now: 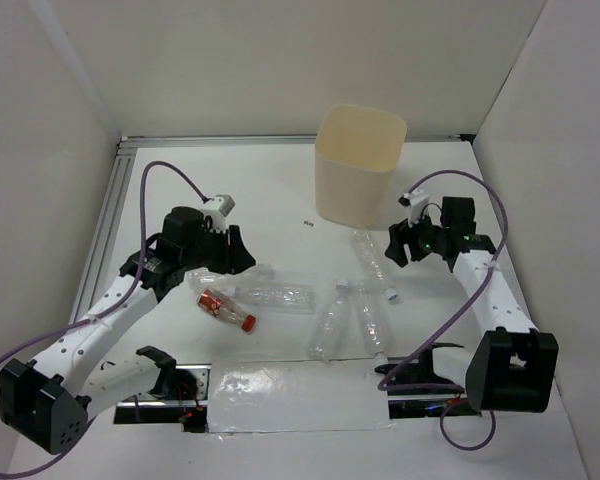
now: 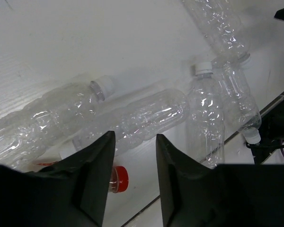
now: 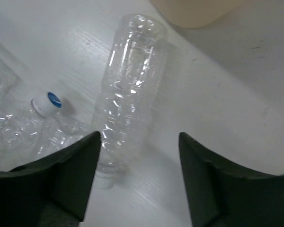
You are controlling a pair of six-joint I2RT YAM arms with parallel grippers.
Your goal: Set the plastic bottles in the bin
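The beige bin [image 1: 360, 165] stands at the back centre. Several clear crinkled bottles lie in front of it: one [image 1: 372, 262] nearest the bin, two side by side [image 1: 332, 322] [image 1: 370, 322], two lying crosswise [image 1: 275, 295], and the red-labelled, red-capped one [image 1: 227, 309]. My left gripper [image 1: 225, 255] is open and empty above the crosswise bottles [image 2: 142, 120], with the red cap [image 2: 118, 178] beside its left finger. My right gripper [image 1: 408, 250] is open and empty just right of the bottle near the bin [image 3: 130, 90], whose capped end lies by its left finger. The bin's base [image 3: 199, 9] shows at the top of the right wrist view.
White walls close in the table on the left, right and back. A metal rail [image 1: 105, 225] runs along the left edge. A clear plastic sheet [image 1: 290, 395] lies at the front between the arm bases. A small dark mark [image 1: 307, 224] sits left of the bin.
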